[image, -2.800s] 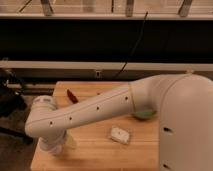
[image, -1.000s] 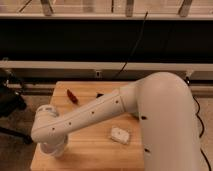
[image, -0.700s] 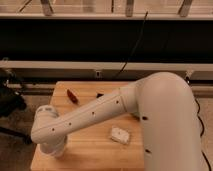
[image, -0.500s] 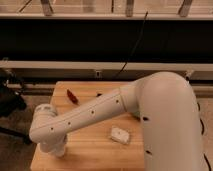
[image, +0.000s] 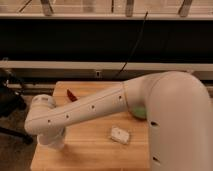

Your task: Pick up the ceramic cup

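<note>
My arm stretches from the right across the wooden table to its front left corner. The gripper points down under the wrist joint, well above the table top, and is largely covered by the wrist. The ceramic cup does not show on its own. A pale shape under the wrist could be the cup or part of the gripper, and I cannot tell which.
A green bowl peeks out from behind the arm at the right. A red object lies at the back left. A small white object lies at the front middle. A black chair stands left of the table.
Since the earliest frame the wrist has ended up in nearly the same place, and the spot where a pale object showed is now bare table. Over the last second the gripper has shut, and it is moving now.
</note>
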Controlling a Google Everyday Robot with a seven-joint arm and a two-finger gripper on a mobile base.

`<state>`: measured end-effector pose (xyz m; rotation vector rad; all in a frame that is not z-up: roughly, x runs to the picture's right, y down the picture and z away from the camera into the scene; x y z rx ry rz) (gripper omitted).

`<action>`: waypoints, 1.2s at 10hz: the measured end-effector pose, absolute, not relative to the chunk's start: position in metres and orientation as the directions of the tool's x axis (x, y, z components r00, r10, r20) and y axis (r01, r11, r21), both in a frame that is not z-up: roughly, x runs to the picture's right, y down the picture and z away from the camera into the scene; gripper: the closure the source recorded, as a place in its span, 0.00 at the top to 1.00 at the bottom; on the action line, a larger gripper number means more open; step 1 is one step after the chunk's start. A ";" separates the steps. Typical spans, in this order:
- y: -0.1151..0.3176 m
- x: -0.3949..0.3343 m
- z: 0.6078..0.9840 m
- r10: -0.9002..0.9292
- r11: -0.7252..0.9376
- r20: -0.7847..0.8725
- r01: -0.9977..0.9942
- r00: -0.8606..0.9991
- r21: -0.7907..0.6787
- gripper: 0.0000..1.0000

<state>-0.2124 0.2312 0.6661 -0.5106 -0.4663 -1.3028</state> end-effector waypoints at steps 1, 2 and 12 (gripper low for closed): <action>0.223 -0.213 0.662 -0.786 0.191 0.582 0.977 0.208 -0.091 0.00; 0.215 -0.212 0.658 -0.789 0.195 0.576 0.976 0.214 -0.096 0.00; 0.202 -0.211 0.662 -0.802 0.185 0.560 0.978 0.207 -0.097 0.50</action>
